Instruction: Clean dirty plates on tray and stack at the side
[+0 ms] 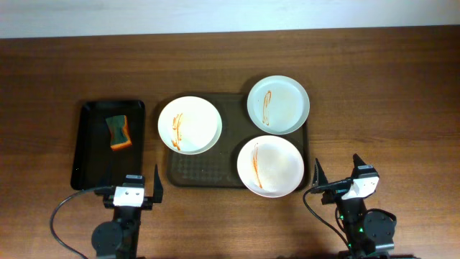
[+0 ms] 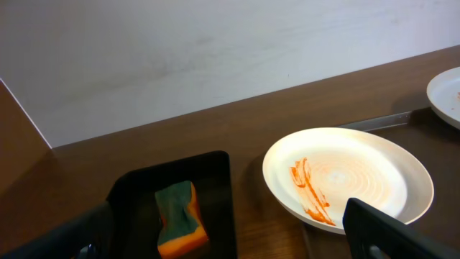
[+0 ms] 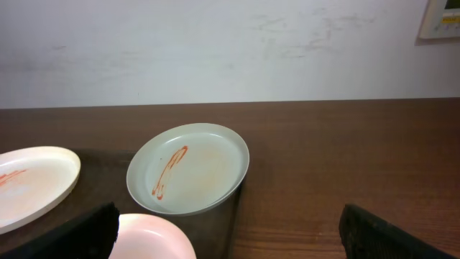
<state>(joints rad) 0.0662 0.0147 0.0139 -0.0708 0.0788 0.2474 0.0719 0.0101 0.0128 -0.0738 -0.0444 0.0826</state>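
Left tool (image 1: pixel 134 188): jaws stand wide apart with nothing between them; it hangs well above the near edge of the brown wooden surface (image 1: pixel 402 86). Directly ahead of it and slightly to its left lies a narrow black tray (image 1: pixel 86 147), and in the far part of that tray rests a green-and-orange sponge (image 1: pixel 119 132), apart from the tool. Ahead and to its right sits the left white plate (image 1: pixel 190 124), which carries orange-red streaks on its left half and overhangs the left edge of the large dark brown tray (image 1: pixel 205 173). Right tool (image 1: pixel 338 177): jaws likewise wide apart and gripping nothing, at the near edge of the surface just beyond the tray's near right corner. Closest to it, ahead and to its left, is the near white plate (image 1: pixel 271 165), with a red streak down its left side and its rim projecting over the tray's near edge. Farther ahead, also to its left, the pale green plate (image 1: pixel 278 105) sits on the tray's far right corner, with a red streak left of its centre. All three plates lie flat, separate and unstacked, none touching either tool. Beyond the surface's far edge rises a pale wall (image 3: pixel 215 50).
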